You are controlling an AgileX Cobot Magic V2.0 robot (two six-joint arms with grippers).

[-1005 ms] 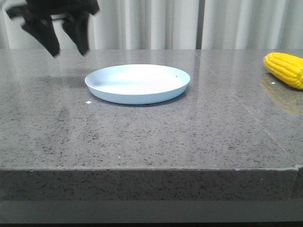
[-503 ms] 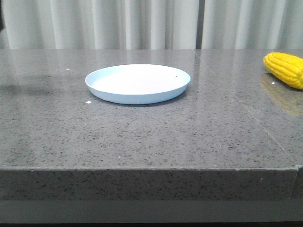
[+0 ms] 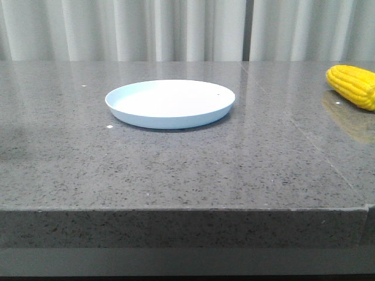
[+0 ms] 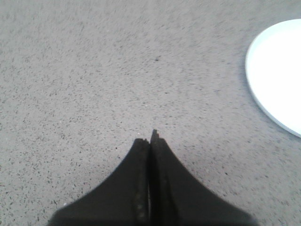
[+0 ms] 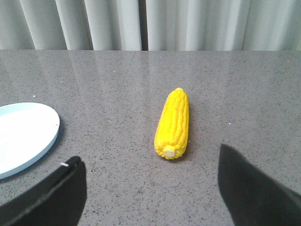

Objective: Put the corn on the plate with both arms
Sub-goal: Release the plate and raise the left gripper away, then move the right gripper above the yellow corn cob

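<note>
The pale blue-white plate (image 3: 170, 103) sits empty on the grey stone table, left of centre. The yellow corn (image 3: 353, 85) lies on the table at the far right edge of the front view. Neither gripper shows in the front view. In the right wrist view the corn (image 5: 173, 124) lies with its pale stub end toward my right gripper (image 5: 150, 176), which is open and empty, a short way back from the cob; the plate's rim (image 5: 44, 141) is beside it. In the left wrist view my left gripper (image 4: 149, 136) is shut and empty over bare table, the plate's edge (image 4: 256, 94) off to one side.
The speckled grey table (image 3: 176, 170) has a front edge near the camera and a seam line (image 3: 293, 123) running through its right part. White curtains (image 3: 176, 29) hang behind it.
The left gripper, seen open high at the far left a second ago, has moved out of the front view to the left. Plate and corn have not moved.
</note>
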